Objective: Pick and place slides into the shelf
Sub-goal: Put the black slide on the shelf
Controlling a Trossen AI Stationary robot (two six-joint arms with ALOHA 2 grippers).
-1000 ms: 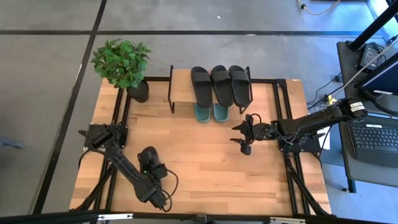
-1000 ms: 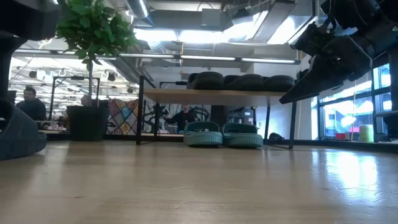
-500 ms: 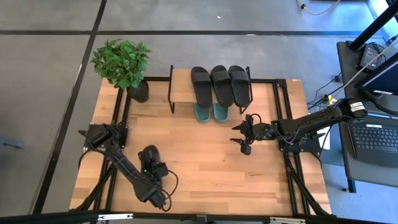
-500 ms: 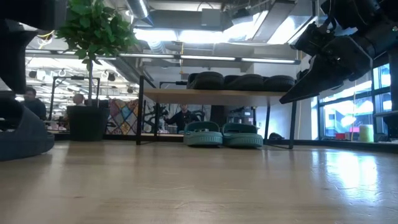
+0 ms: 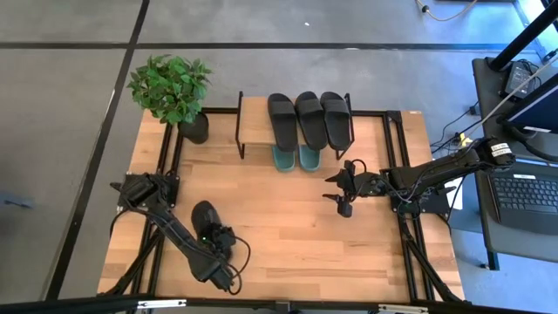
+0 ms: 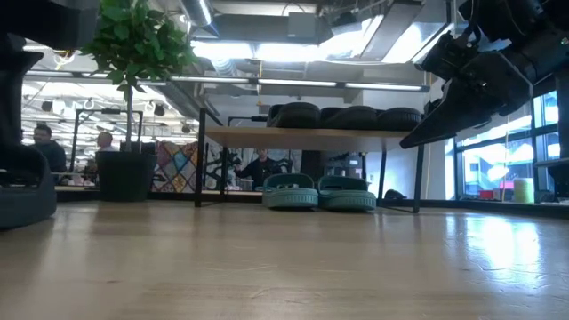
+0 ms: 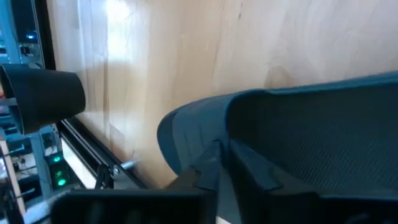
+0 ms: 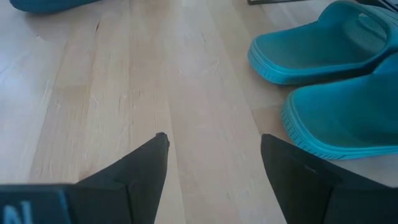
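Slides are found mostly stowed: three black slides (image 5: 309, 119) are laid side by side on the top board of the shelf (image 5: 254, 119), and the green pair (image 6: 319, 192) is set on the tabletop (image 5: 288, 218) under that board, heels protruding at its front edge. One black slide (image 5: 206, 215) is left out, near the table's front left, well apart from the shelf; five of six are judged placed.

That last slide is gripped at its edge by the left gripper (image 5: 215, 237), fingers clamped on the rim as seen in the left wrist view, with the arm folded low over the table. The right gripper (image 8: 211, 155) is held above the table just right of the shelf, fingers spread and empty, pointed toward the green pair.
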